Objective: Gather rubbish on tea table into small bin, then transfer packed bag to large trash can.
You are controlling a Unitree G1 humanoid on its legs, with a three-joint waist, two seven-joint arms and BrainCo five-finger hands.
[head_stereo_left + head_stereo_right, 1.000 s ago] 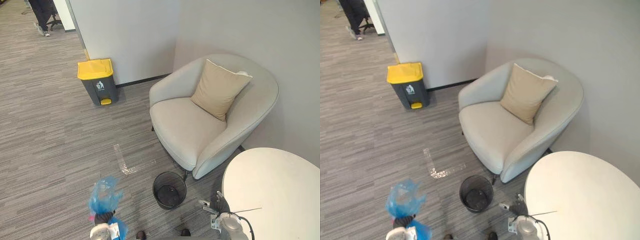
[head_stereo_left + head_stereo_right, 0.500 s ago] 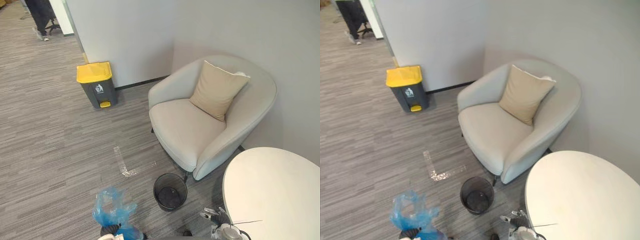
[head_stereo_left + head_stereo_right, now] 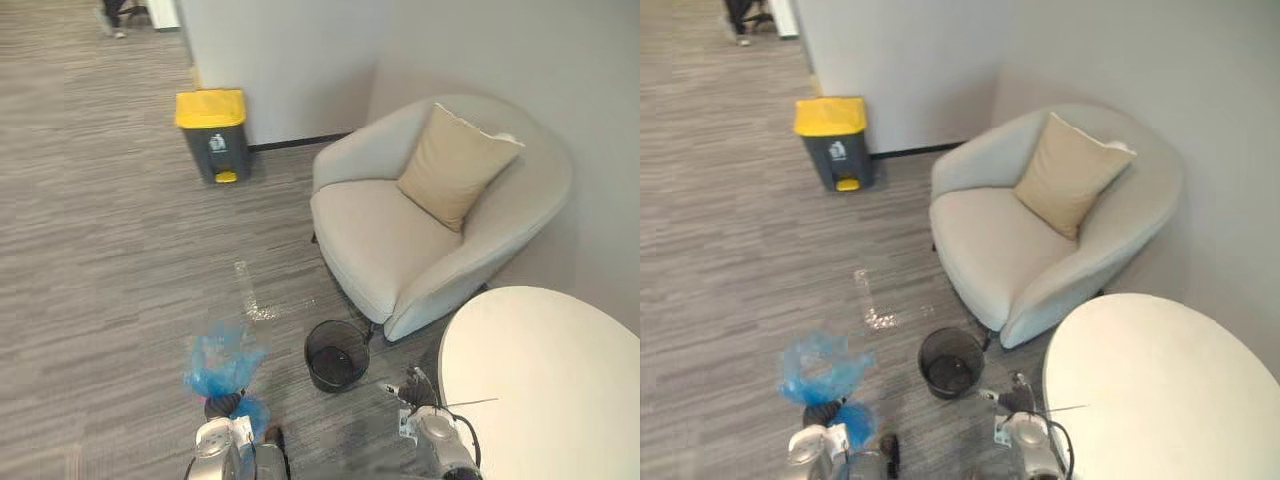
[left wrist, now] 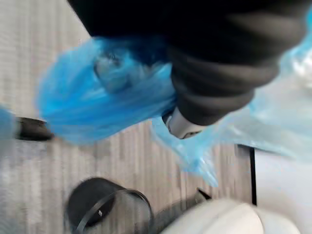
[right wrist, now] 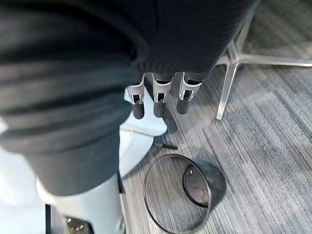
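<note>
A crumpled blue plastic bag (image 3: 222, 362) hangs over the carpet, bunched at my left hand (image 3: 221, 406), which is shut on its gathered neck. In the left wrist view the blue bag (image 4: 92, 97) wraps around that hand (image 4: 184, 125). The small black mesh bin (image 3: 337, 355) stands on the floor just right of the bag, and it holds no bag. My right hand (image 3: 414, 388) hangs open with straight fingers (image 5: 157, 103) between the bin (image 5: 181, 201) and the white round tea table (image 3: 545, 385). The large grey trash can (image 3: 212, 135) with a yellow lid stands far off by the wall.
A light grey armchair (image 3: 400, 240) with a tan cushion (image 3: 455, 165) stands against the wall behind the small bin. A strip of tape (image 3: 250, 296) marks the carpet. A person's legs (image 3: 114, 12) show at the far top left. Open carpet lies between me and the large can.
The whole view has shifted, so the camera moved. My left hand still holds the blue bag, which still shows to the left of the small bin.
</note>
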